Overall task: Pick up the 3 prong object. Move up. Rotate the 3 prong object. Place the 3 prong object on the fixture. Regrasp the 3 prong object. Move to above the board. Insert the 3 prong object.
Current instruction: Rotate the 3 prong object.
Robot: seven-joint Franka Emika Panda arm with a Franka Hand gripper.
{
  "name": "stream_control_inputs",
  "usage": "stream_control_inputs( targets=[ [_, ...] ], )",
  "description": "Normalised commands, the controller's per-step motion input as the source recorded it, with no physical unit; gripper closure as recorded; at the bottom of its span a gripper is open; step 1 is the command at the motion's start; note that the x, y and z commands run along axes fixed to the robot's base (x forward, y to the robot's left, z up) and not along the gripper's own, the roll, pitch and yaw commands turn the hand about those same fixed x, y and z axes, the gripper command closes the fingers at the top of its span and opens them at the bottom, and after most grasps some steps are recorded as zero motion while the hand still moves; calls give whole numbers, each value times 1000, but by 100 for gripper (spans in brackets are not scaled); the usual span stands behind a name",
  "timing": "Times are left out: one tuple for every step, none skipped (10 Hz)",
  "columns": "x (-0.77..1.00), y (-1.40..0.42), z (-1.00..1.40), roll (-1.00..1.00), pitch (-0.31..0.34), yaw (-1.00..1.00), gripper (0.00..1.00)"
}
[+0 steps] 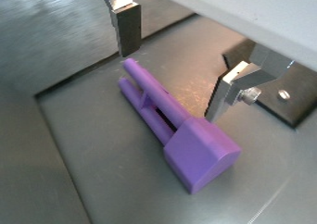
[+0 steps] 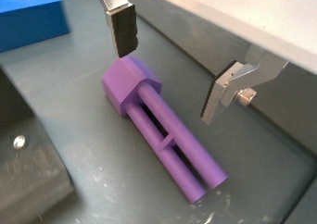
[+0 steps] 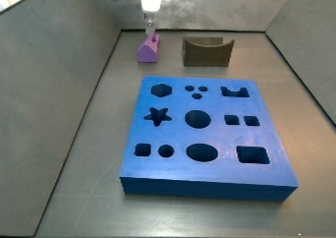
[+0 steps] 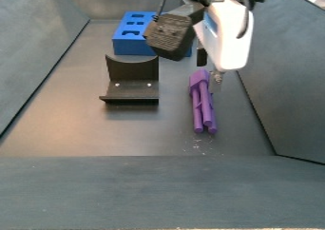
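One 3 prong object [image 2: 158, 135], light purple, lies flat on the dark surface [image 4: 114, 129], close to a side wall; its blocky base and its parallel prongs show plainly in both wrist views [image 1: 173, 126]. In a side view it stretches along the surface just beside the fixture [image 4: 129, 79], apart from it. In a side view only its end shows, next to the brown fixture [image 3: 207, 50] at the far end

One fixture stands there, a dark block with a curved notch in its top. One blue board [image 3: 203, 134] lies on the surface, with a star, a hexagon, circles, squares and an oval cut into it; in a side view it sits behind the fixture [image 4: 137, 29]

The hand [image 2: 170, 66] hangs straight down just over the piece, its white body upright in a side view [image 4: 216, 75]. Its two silver fingers [image 1: 125, 29] are spread wide, one on either side of the purple piece, gripping nothing; the tips do not touch the piece
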Motion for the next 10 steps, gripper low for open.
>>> stream_control_inputs(
  targets=[
    [41, 9, -33, 20, -13, 1000, 0],
    [41, 9, -33, 21, -14, 1000, 0],
    [41, 9, -33, 22, -14, 1000, 0],
    [41, 9, -33, 23, -15, 1000, 0],
    [41, 9, -33, 25, -16, 1000, 0],
    [41, 9, -33, 27, -17, 1000, 0],
    [41, 9, -33, 28, -18, 1000, 0],
    [41, 9, -33, 30, -19, 1000, 0],
    [41, 9, -33, 32, -21, 1000, 0],
    [41, 8, -33, 36, -23, 1000, 0]
  ],
)
